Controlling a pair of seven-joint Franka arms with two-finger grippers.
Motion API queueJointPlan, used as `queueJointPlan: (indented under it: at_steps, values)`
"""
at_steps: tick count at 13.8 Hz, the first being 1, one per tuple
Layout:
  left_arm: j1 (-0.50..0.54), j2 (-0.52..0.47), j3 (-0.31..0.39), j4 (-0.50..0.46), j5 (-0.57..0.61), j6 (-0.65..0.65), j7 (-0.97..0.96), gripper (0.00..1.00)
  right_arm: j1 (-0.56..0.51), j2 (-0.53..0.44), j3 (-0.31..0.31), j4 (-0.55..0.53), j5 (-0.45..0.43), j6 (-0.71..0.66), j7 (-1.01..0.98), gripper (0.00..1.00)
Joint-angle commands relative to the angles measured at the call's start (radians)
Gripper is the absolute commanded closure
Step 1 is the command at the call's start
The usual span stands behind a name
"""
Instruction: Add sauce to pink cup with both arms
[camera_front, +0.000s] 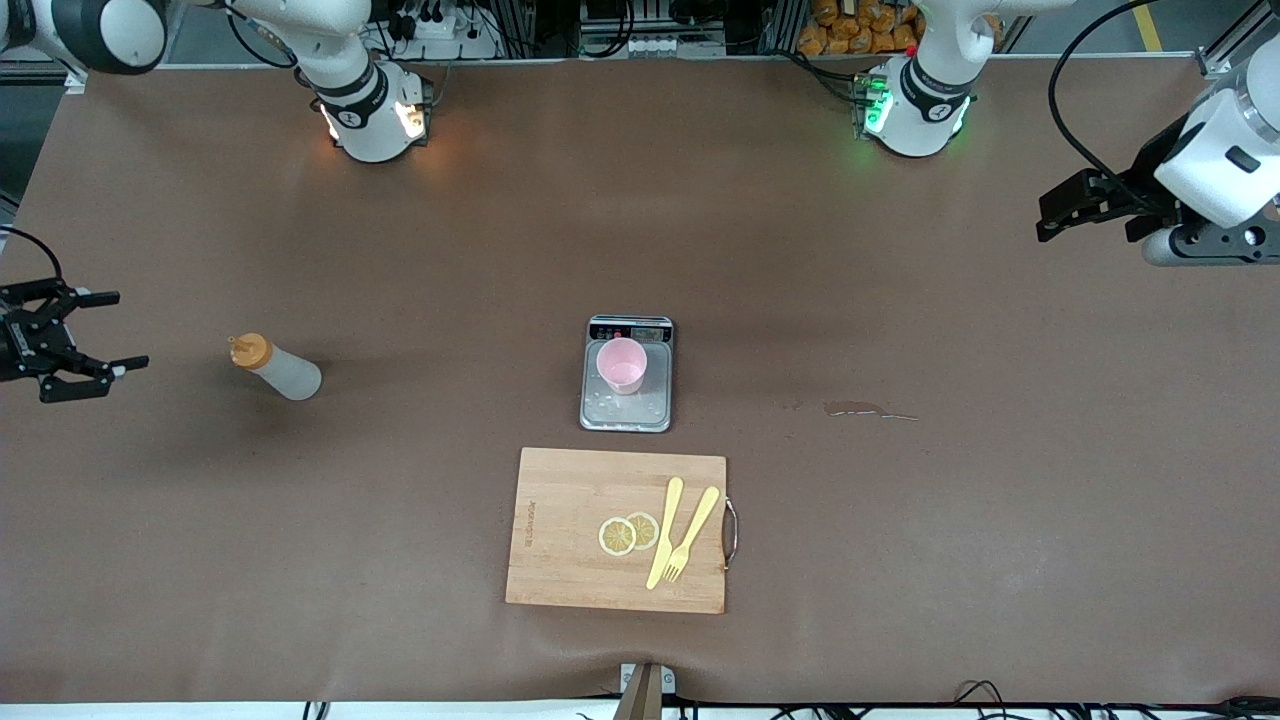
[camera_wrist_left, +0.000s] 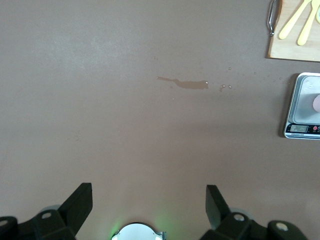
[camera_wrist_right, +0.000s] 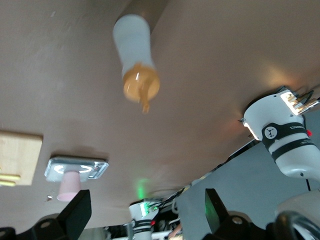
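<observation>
The sauce bottle (camera_front: 277, 367), whitish with an orange cap, stands on the table toward the right arm's end; it also shows in the right wrist view (camera_wrist_right: 135, 55). The pink cup (camera_front: 622, 364) stands on the grey scale (camera_front: 627, 405) at mid-table, and it shows in the right wrist view (camera_wrist_right: 69, 184) too. My right gripper (camera_front: 112, 332) is open and empty, beside the bottle at the table's end. My left gripper (camera_front: 1042, 217) hangs open and empty over the left arm's end of the table, away from the cup.
A wooden cutting board (camera_front: 560, 530) lies nearer the camera than the scale, with two lemon slices (camera_front: 628, 533), a yellow knife (camera_front: 664, 531) and a yellow fork (camera_front: 691, 533). A spill stain (camera_front: 868, 409) marks the table toward the left arm's end.
</observation>
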Motion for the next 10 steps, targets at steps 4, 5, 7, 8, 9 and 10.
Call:
queueJointPlan:
  at_steps: [4,5,7,8,9,10]
  values:
    - [-0.009,-0.019,0.009,-0.004,0.006,-0.008,0.111,0.0,0.225,-0.191,-0.002,-0.034,-0.092,-0.057,0.005,0.0]
    - [-0.009,-0.017,0.009,-0.001,0.004,-0.009,0.105,0.0,0.26,-0.212,0.0,-0.037,-0.141,-0.051,0.006,0.0]
    - [-0.009,-0.017,0.011,-0.001,0.004,-0.009,0.09,0.0,0.296,-0.257,0.004,-0.039,-0.216,-0.025,-0.038,0.0]
    - [-0.009,-0.017,0.011,0.0,0.004,-0.009,0.071,0.0,0.293,-0.292,0.003,-0.057,-0.221,-0.014,-0.114,0.0]
    - [-0.009,-0.017,0.008,0.0,0.004,-0.009,0.036,0.0,0.287,-0.344,0.0,-0.101,-0.23,0.006,-0.195,0.0]
    - [-0.011,-0.019,0.005,0.0,0.006,-0.009,0.009,0.0,0.284,-0.425,-0.002,-0.199,-0.253,0.072,-0.252,0.0]
